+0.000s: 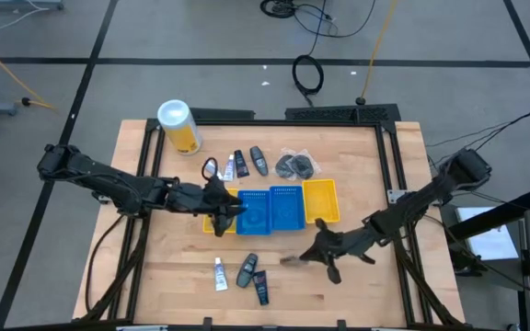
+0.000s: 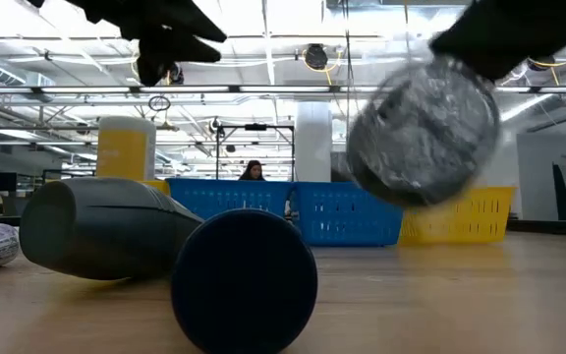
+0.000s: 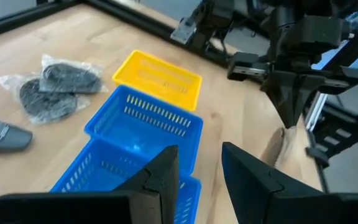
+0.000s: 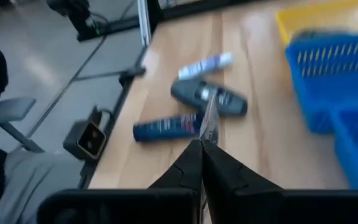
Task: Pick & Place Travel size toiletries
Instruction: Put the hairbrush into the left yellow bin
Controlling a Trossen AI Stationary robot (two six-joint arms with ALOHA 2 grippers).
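Note:
My right gripper (image 1: 309, 255) hangs above the near middle of the table, shut on a clear packet (image 2: 423, 133) with dark round contents. Left of it, three toiletries lie on the table: a white tube (image 1: 220, 273), a dark grey oval piece (image 1: 247, 270) and a navy mini bottle (image 1: 261, 287). More small bottles (image 1: 242, 164) and clear packets (image 1: 294, 165) lie behind the bins. My left gripper (image 3: 201, 163) stands open above the left end of the bin row (image 1: 253, 210), with nothing between its fingers. My right gripper pinches one edge of the packet (image 4: 209, 121) between its two shut fingertips. The fingers come from the table's right, slanting down. The packet sticks out past the fingertips, edge-on to the wrist view, and hangs clear of the table.
A row of two blue bins (image 1: 286, 204) between two yellow bins (image 1: 321, 200) crosses the table's middle. A big yellow canister (image 1: 178, 124) with a white lid stands at the far left. Bare wood lies near the right front edge.

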